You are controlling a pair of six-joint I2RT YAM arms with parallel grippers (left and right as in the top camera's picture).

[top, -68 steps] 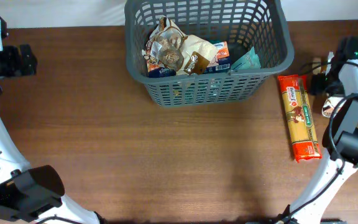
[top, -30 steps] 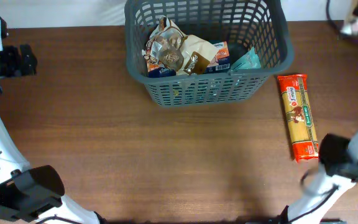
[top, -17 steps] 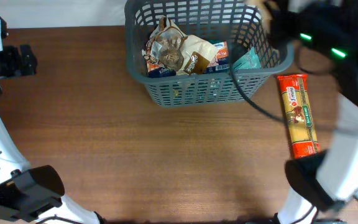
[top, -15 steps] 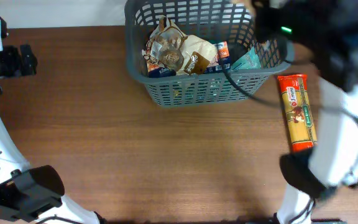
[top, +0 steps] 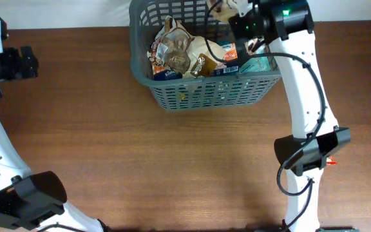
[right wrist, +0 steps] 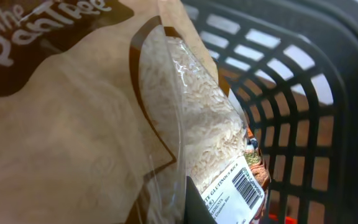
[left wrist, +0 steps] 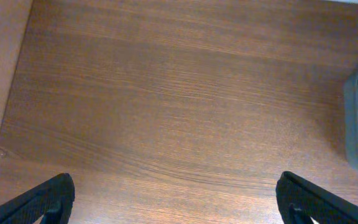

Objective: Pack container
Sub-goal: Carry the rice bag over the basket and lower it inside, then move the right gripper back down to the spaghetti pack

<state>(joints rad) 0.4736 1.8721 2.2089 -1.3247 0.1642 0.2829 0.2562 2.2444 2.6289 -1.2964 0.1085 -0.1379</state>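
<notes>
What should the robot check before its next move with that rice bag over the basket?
1. Right tool above the basket: ok, it is over the far right part.
2. Hold on the rice bag: cannot tell, the bag hides the fingers.
3. Room in the basket: ok, the packets lie mostly toward the left side.
4. Left tool out of the way: ok, open over the table, left of the basket.
5. Anything on the table beneath the right arm: yes, a packet of spaghetti.
</notes>
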